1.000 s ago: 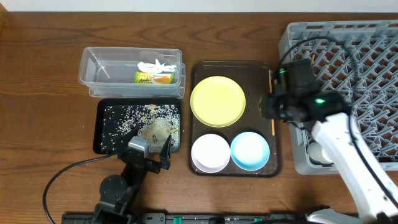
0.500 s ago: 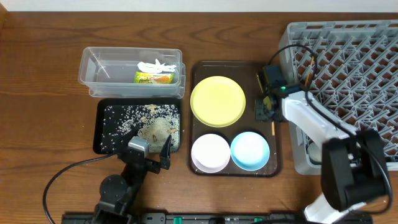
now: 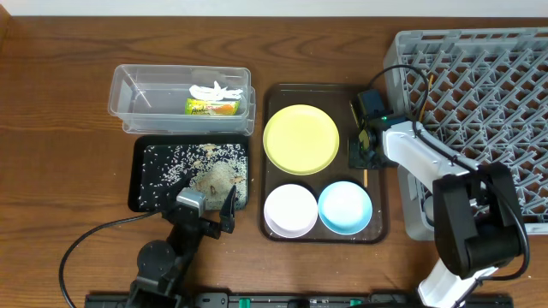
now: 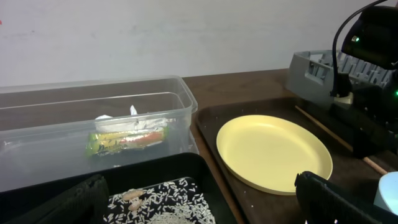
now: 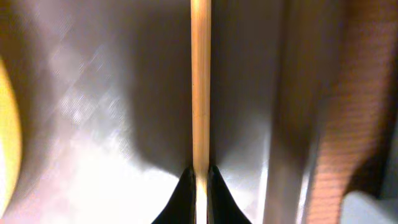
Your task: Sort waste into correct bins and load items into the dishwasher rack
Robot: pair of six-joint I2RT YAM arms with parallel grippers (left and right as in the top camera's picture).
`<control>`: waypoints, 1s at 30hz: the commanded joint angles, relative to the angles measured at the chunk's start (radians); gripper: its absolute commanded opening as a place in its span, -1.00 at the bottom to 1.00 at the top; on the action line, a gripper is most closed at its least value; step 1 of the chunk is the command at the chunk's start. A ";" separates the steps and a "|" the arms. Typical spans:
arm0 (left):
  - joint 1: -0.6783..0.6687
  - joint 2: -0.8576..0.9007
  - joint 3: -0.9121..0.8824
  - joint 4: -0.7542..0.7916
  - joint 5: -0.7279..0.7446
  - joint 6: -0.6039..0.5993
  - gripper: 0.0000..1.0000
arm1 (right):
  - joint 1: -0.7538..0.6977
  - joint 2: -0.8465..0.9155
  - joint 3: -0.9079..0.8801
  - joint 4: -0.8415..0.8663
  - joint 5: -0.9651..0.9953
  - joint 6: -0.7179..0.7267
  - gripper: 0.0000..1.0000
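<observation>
Just right of the right tool [image 3: 362, 154]: grey dishwasher rack [image 3: 479, 94]. Under it: brown tray [image 3: 274, 96], yellow-green plate [image 3: 300, 139] to its left. Pinched shut on one wooden chopstick [image 5: 200, 74] running straight ahead of the tips. Likely light, stiff, smooth, prone to swivelling; better gripped near mid-length. Left tool [image 3: 208, 205] spread wide, holding nothing.

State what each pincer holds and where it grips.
The right pincer is shut on a wooden chopstick, pinching its thin shaft between the fingertips. The left pincer is open and holds nothing.
</observation>
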 commanded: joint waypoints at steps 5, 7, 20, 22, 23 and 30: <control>0.000 -0.005 -0.017 -0.033 0.011 0.006 0.95 | -0.067 -0.260 0.066 -0.066 -0.041 -0.088 -0.98; 0.000 -0.005 -0.017 -0.033 0.011 0.006 0.95 | -0.096 -0.337 0.067 -0.066 -0.017 -0.111 -0.98; 0.000 -0.005 -0.017 -0.033 0.011 0.006 0.95 | -0.301 -0.378 0.064 0.007 0.068 -0.345 -0.97; 0.000 -0.005 -0.017 -0.033 0.011 0.006 0.95 | -0.301 -0.325 0.064 0.017 0.068 -0.381 -0.98; 0.000 -0.005 -0.017 -0.033 0.011 0.006 0.95 | -0.301 -0.300 0.064 0.019 0.070 -0.396 -0.98; 0.000 -0.005 -0.017 -0.033 0.011 0.006 0.95 | -0.300 -0.206 0.066 0.018 0.172 -0.403 -0.56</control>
